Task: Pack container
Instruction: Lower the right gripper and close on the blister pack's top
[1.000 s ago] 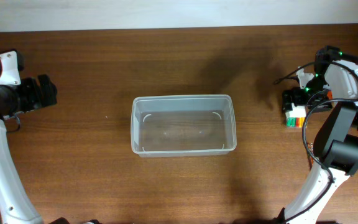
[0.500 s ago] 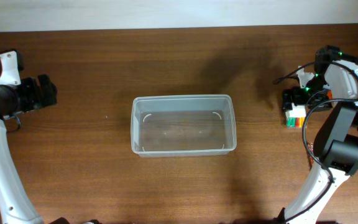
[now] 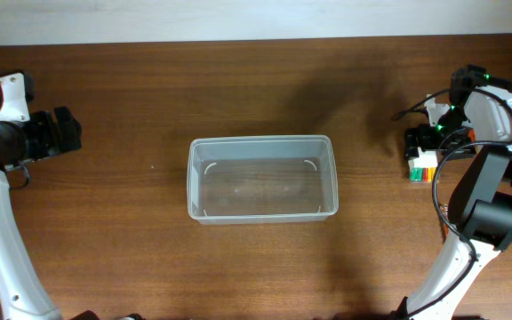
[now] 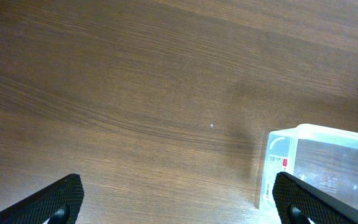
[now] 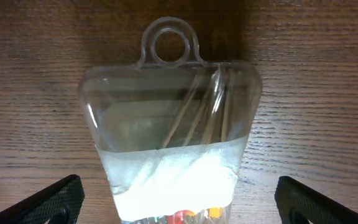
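Note:
The clear plastic container [image 3: 263, 178] sits empty in the middle of the table; its left end shows in the left wrist view [image 4: 316, 168]. My left gripper [image 3: 65, 132] is open and empty over bare wood far left of it. My right gripper [image 3: 420, 142] is open at the far right, its fingers spread either side of a small clear packet [image 5: 169, 137] with a hang loop, thin sticks and a white label, lying flat on the table. The packet shows in the overhead view [image 3: 423, 164] with coloured tips.
The wooden table's back edge [image 3: 256, 39] runs along the top of the overhead view. A cable [image 3: 409, 111] loops by the right arm. Bare wood surrounds the container.

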### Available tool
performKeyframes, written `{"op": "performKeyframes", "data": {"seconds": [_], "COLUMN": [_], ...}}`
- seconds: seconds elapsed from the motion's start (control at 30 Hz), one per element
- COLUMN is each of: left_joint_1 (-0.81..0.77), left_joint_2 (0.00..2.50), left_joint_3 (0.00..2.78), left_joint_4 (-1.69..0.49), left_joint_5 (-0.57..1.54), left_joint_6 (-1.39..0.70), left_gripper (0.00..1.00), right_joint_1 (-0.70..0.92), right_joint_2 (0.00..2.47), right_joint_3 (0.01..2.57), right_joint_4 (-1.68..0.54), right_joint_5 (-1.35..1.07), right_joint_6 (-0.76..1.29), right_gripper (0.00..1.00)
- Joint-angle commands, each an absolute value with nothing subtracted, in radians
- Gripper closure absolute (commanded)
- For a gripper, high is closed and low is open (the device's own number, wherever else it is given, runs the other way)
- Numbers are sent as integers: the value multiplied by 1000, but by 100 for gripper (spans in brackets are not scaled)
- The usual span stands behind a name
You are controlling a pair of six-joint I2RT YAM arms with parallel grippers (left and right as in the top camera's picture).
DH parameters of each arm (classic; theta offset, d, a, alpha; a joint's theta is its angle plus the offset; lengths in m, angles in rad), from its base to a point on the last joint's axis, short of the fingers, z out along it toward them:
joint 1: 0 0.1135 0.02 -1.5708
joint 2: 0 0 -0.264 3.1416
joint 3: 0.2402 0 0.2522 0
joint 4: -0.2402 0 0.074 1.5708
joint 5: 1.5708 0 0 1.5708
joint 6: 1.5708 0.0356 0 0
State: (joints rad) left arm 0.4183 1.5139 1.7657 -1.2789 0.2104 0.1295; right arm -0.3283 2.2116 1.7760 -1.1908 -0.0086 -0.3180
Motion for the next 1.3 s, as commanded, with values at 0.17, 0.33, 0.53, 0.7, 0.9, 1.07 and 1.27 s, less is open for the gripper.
{"op": "performKeyframes", "data": {"seconds": [0.17, 0.33, 0.53, 0.7, 0.9, 1.07, 1.27], "left_joint_1": [422, 422, 422, 422, 422, 422, 422], "left_joint_2": [1517, 1517, 1517, 1517, 1517, 1517, 1517], "left_joint_3": [1786, 1786, 1786, 1786, 1786, 1786, 1786], "left_joint_4": [-1277, -1276, -1277, -1277, -1277, -1276, -1276], "left_joint_5": [221, 221, 221, 221, 221, 221, 221], "left_joint_6": [121, 121, 121, 121, 121, 121, 121], "left_gripper": [1, 1, 1, 1, 1, 1, 1], "right_joint_1": [-327, -327, -326, -327, -326, -326, -326], "right_joint_2": [2219, 2219, 2219, 2221, 2221, 2221, 2227], "right_joint_3": [1765, 1760, 1751, 1726, 1719, 1713, 1697], "right_joint_4": [-1189, -1188, -1188, -1166, -1159, -1150, -1127], "right_joint_5": [4, -1, -1, 1, -1, -1, 0], "right_joint_6": [-318, -334, -336, -336, -333, -333, -333], "right_gripper": [1, 1, 1, 1, 1, 1, 1]}}
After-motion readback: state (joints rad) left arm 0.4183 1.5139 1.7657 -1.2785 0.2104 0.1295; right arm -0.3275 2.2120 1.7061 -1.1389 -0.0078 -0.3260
